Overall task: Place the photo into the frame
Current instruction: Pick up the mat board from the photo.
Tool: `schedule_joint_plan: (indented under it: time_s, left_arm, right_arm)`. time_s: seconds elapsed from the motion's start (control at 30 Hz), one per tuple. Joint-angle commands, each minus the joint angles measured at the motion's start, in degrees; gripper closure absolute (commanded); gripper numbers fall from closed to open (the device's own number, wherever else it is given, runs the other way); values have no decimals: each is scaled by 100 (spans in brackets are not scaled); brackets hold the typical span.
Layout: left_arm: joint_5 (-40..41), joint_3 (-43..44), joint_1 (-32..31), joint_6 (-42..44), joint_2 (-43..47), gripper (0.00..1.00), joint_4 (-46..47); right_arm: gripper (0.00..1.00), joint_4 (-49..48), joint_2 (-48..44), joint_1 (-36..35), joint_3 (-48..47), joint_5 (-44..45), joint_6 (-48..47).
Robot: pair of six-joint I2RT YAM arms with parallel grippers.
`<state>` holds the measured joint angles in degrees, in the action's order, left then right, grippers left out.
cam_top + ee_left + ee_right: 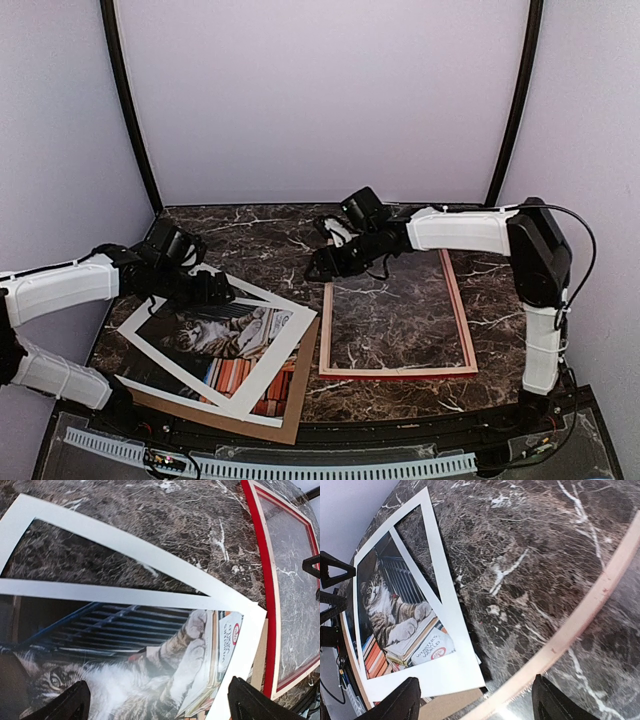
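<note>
The photo (215,340), a tabby cat with red-orange books, lies face up at the front left under a skewed white mat (262,348), on a brown backing board (293,412). It also shows in the left wrist view (125,675) and the right wrist view (395,615). The red frame (398,372) lies flat to the right, with bare marble inside it; its rail also shows in the left wrist view (260,555) and the right wrist view (580,625). My left gripper (220,290) (160,705) is open and empty over the photo's far edge. My right gripper (318,268) (477,705) is open and empty over the frame's far left corner.
The mat (125,545) (445,605) sits askew, so marble shows through part of its cut-out. The backing board (450,705) sticks out past the mat toward the frame. Dark marble table (260,225), black upright posts at the back corners, a cable tray along the near edge.
</note>
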<state>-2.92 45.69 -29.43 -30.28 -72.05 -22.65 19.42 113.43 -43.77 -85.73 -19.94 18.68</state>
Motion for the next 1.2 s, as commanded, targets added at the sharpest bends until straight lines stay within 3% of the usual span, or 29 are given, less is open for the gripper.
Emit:
schedule_joint_plan:
  time_s: [0.0, 0.53, 0.73, 0.97, 1.17]
  left_arm:
    - [2, -492, 186, -374, 467, 1, -259]
    - [-558, -1529, 394, -843, 1308, 3, -355]
    - [-861, -1790, 394, -1450, 1994, 10, -557]
    - [-466, -1877, 215, -2232, 3004, 13, -1447]
    - [-131, -2308, -42, -3000, 3486, 12, -1610]
  right_arm:
    - [23, 380, 687, -270, -907, -116, -180]
    - [26, 1266, 2508, -623, -2929, -399, -322]
    - [27, 1298, 2602, -635, -3002, -435, -325]
    - [27, 1301, 2671, -642, -3019, -539, -332]
    - [28, 1302, 2662, -658, -2987, -650, -362]
